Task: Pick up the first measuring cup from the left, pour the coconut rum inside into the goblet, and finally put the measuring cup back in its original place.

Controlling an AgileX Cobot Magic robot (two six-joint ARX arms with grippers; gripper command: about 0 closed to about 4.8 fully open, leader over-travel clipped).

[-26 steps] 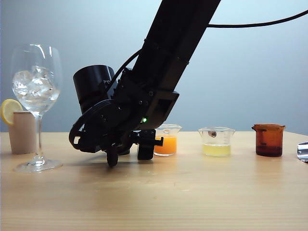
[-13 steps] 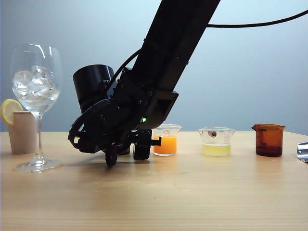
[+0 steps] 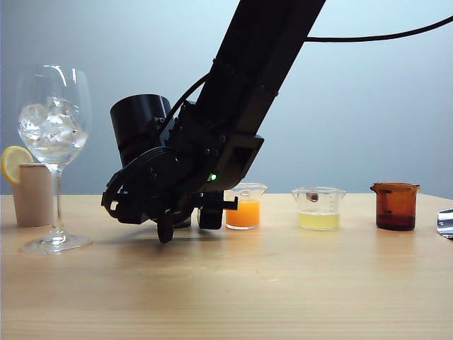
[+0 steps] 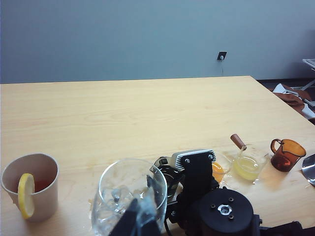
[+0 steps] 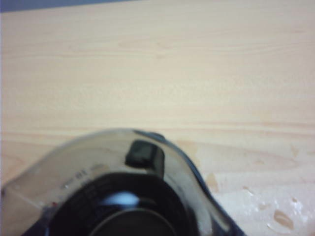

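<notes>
Your right arm slants down from the upper right of the exterior view to just above the tabletop, left of centre. The right gripper [image 3: 182, 228] hangs low there, its dark fingers [image 3: 165, 229] pointing nearly level with the jaws standing wide. Your left gripper [image 4: 142, 221] shows only dark finger parts, fully shut.

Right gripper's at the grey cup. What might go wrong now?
1. The right gripper, low around the smoky grey-green translucent measuring cup, stands close beside the clear cup of orange liquid; lifting may bump it.
2. The tall clear stemmed goblet holds ice; pouring may splash. The left gripper sits by that goblet.
</notes>
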